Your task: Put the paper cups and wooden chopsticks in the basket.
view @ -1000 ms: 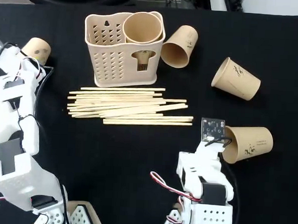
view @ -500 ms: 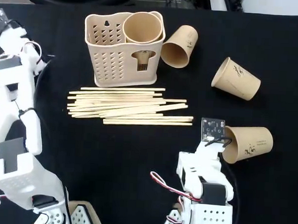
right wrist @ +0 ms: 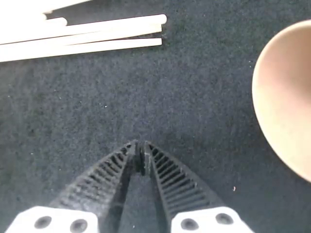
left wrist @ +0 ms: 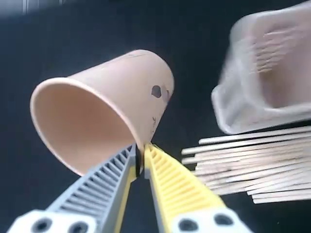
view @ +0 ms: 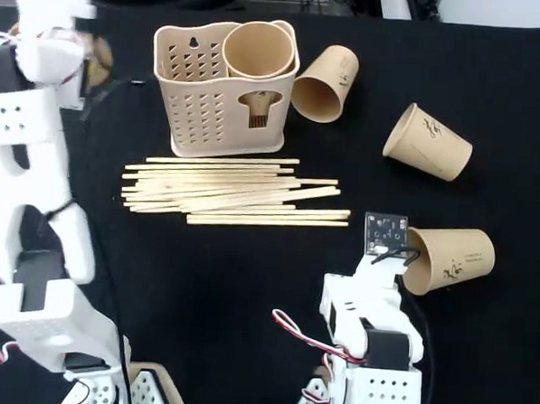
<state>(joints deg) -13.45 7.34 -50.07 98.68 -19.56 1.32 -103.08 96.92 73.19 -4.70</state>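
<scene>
Five paper cups are out. The first cup [left wrist: 104, 104] is pinched by its rim in the left gripper [left wrist: 141, 158]. The gripper's gray and yellow fingers press together on the cup's edge. This cup is tilted, off to one side of the basket [view: 211, 108] and not touching it. The second cup [view: 258, 49] stands upright inside the basket. The third cup [view: 323, 83] lies on its side just beside the basket. The fourth cup [view: 427, 142] lies farther off. The fifth cup [view: 448, 258] lies right by the right arm [view: 372, 325]. The wooden chopsticks [view: 234, 198] lie in a flat pile on the black table [view: 494, 69], near the front of the basket. The right gripper [right wrist: 141, 158] is pressed together with nothing in it. It sits low over the table, between the chopstick ends and the fifth cup's open mouth.
</scene>
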